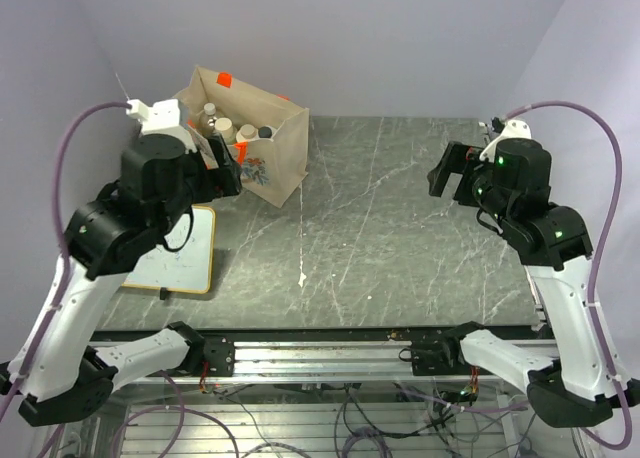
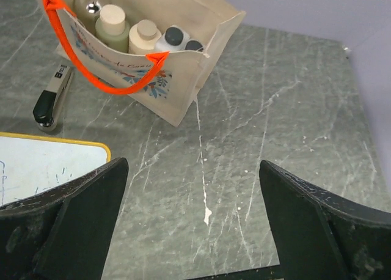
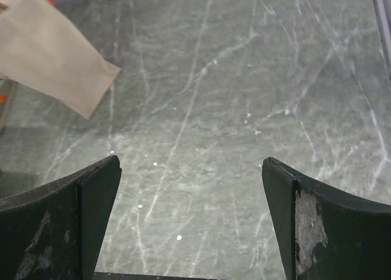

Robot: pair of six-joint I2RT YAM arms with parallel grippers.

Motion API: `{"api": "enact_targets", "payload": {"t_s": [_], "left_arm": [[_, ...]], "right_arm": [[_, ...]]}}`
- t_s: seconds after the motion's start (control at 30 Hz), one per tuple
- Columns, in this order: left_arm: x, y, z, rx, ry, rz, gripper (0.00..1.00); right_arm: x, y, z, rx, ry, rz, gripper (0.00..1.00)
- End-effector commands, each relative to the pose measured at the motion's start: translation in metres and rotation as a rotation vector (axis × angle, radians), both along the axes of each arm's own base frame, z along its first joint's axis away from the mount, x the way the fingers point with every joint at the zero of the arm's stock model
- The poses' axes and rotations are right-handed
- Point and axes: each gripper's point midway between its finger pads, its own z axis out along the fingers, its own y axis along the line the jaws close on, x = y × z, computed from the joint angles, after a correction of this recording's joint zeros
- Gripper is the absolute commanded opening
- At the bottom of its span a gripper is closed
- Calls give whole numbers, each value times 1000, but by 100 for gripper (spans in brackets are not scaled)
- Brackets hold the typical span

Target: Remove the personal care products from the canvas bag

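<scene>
The beige canvas bag (image 1: pixel 268 148) with orange handles stands upright at the back left; it also shows in the left wrist view (image 2: pixel 183 90) and as a corner in the right wrist view (image 3: pixel 55 60). Several bottles stand inside it: a cream one (image 2: pixel 112 24), a beige-capped one (image 2: pixel 145 35), white ones with dark caps (image 2: pixel 174 37) and a clear one with a silver collar (image 2: pixel 91 2). My left gripper (image 1: pixel 225 168) (image 2: pixel 192 231) is open and empty, above the table just in front of the bag. My right gripper (image 1: pixel 452 173) (image 3: pixel 190 231) is open and empty, raised at the right.
A whiteboard with a yellow rim (image 1: pixel 180 253) (image 2: pixel 43 164) lies flat at the left. A black and silver stapler-like tool (image 2: pixel 50 99) lies beside the bag. Grey marbled tabletop (image 1: pixel 400 238) spreads between the arms.
</scene>
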Motion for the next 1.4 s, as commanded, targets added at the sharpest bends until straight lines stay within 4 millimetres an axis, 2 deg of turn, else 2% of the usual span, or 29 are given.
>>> {"api": "enact_targets", "payload": {"t_s": [0.0, 0.17, 0.33, 0.43, 0.63, 0.8, 0.9, 1.13, 1.37], "left_arm": [[21, -7, -15, -49, 5, 36, 99], [40, -12, -45, -48, 62, 59, 99], [55, -24, -55, -75, 67, 38, 99], [65, -36, -50, -93, 51, -5, 99], [91, -68, -21, -119, 2, -121, 96], [123, -95, -6, -128, -37, -182, 95], [147, -102, -7, -104, -32, -159, 97], [207, -101, -43, 17, 28, -59, 100], [248, -106, -91, 95, 141, -93, 99]], "right_arm": [[-4, -14, -21, 3, 27, -23, 100], [-8, -21, -50, 7, 78, -29, 100], [-10, -20, -69, 12, 110, -13, 100], [-11, -17, -76, 14, 117, 7, 100], [-10, -16, -82, 11, 114, 16, 100], [-9, -14, -79, 15, 110, 25, 100], [-8, -14, -78, 16, 100, 27, 100], [-3, -12, -71, 13, 88, 40, 100], [-3, -16, -76, -11, 96, 27, 100]]}}
